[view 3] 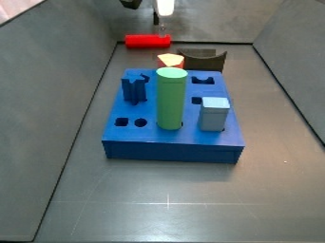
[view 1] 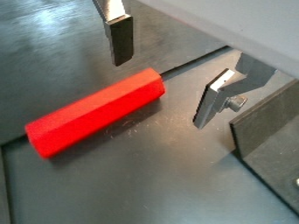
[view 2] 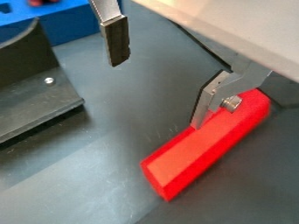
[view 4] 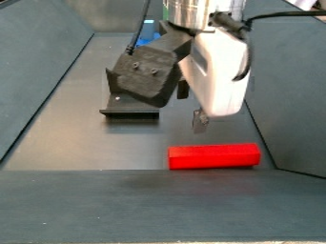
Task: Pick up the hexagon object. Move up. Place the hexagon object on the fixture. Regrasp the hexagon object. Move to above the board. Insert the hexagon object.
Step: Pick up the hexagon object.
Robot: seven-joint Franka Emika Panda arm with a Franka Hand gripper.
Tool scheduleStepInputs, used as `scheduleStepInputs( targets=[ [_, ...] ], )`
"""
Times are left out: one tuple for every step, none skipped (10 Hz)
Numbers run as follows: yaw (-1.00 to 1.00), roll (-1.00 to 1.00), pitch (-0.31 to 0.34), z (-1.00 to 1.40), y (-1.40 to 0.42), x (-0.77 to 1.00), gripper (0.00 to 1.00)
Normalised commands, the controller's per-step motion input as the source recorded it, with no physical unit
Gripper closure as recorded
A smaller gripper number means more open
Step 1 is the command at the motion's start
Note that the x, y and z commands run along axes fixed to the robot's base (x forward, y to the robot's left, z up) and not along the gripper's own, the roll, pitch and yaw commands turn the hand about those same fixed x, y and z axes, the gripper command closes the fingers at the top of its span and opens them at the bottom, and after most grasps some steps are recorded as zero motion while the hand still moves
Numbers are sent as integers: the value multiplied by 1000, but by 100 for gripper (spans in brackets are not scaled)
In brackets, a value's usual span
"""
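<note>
The hexagon object (view 1: 93, 112) is a bright red bar lying flat on the grey floor, also seen in the other views (view 2: 205, 149) (view 3: 147, 41) (view 4: 214, 155). My gripper (view 1: 163, 74) hangs open just above it, with one end of the bar lying below the gap between the fingers. Nothing sits between the fingers (view 2: 114, 42). In a side view the gripper (view 4: 200, 122) hovers over the bar's end without touching it. The fixture (view 3: 203, 57) (view 4: 143, 76) (view 2: 30, 79) stands beside the bar. The blue board (view 3: 172, 144) lies nearer the front.
On the board stand a green cylinder (view 3: 170, 98), a grey-blue cube (view 3: 214, 114) and a dark blue peg (view 3: 135, 88). A red block with a flat, pale-looking top sits at its far edge. Grey walls (view 3: 64, 85) slope up on both sides.
</note>
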Motion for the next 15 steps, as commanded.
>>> scheduleStepInputs(
  targets=[
    [-620,-59,-66,-314,300,0,0],
    [-523,-110,-43,-429,354,0,0],
    [-437,-124,0,-711,429,17,0],
    [-397,-126,0,-726,469,26,0],
    [-394,-140,4,-574,457,6,0],
    [-340,-161,3,-543,251,0,0],
    [-277,-261,-20,-529,86,17,0],
    [-249,-360,-99,-371,9,54,0],
    [-231,-397,-144,-286,0,63,0],
    [-217,-403,-150,-283,0,37,0],
    [-131,-403,-163,-277,0,0,0],
    [0,-361,-150,-329,-37,0,0],
    [83,-260,-114,-509,-157,0,0],
    [111,-169,-86,-620,-217,0,0],
    [131,-44,-11,-583,-263,0,0]
  ],
)
